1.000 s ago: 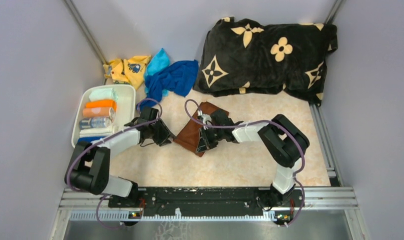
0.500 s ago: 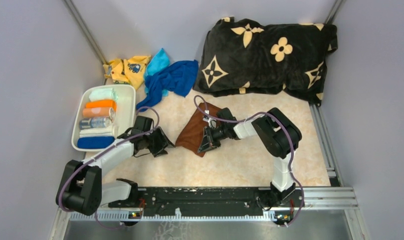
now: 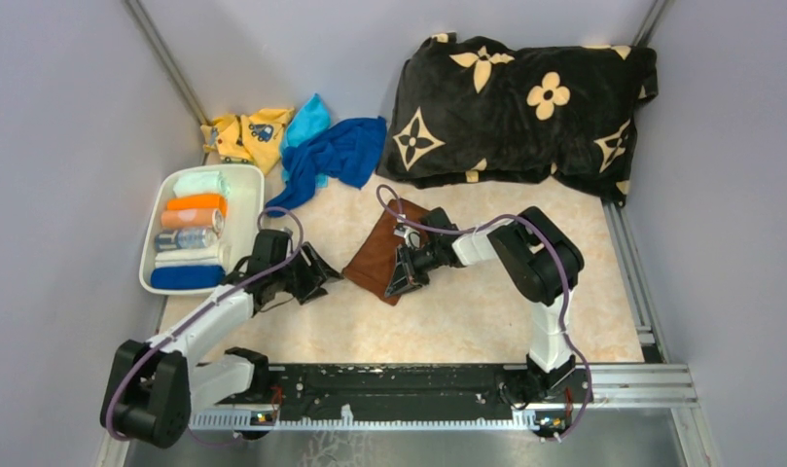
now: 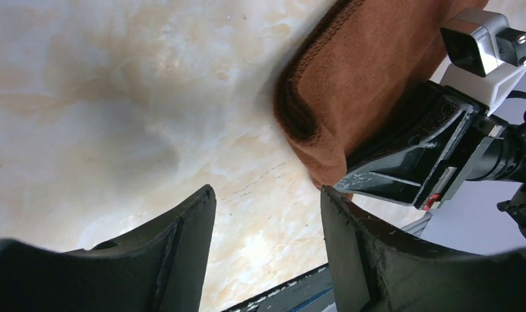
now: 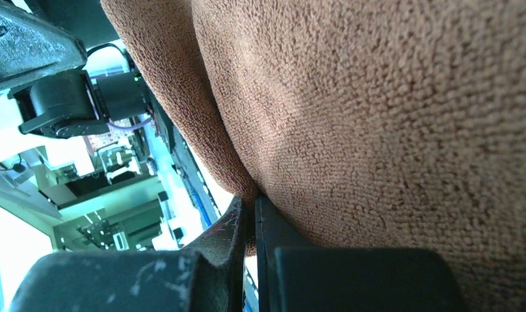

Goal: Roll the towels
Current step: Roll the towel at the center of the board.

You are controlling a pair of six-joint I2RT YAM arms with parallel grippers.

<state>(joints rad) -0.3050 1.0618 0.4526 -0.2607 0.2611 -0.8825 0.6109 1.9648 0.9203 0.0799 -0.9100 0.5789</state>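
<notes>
A brown towel (image 3: 377, 253) lies folded on the pale tabletop, its thick folded edge (image 4: 357, 84) close in the left wrist view. My right gripper (image 3: 401, 280) is shut on its near corner; the right wrist view shows a fold of brown cloth (image 5: 377, 117) pinched between the jaws (image 5: 253, 203). My left gripper (image 3: 323, 276) is open just left of the towel with only table between its fingertips (image 4: 266, 190). A dark blue towel (image 3: 336, 156) and a cyan towel (image 3: 308, 119) lie crumpled together at the back.
A white bin (image 3: 248, 183) at the left holds several rolled cloths. A yellow printed cloth (image 3: 243, 134) sits in the back left corner. A big black flowered cushion (image 3: 520, 97) fills the back right. Grey walls close in both sides.
My left gripper has opened and risen a little, shifting slightly toward the near side, still beside the brown towel. The right gripper stays shut on the towel, which now lies flatter.
</notes>
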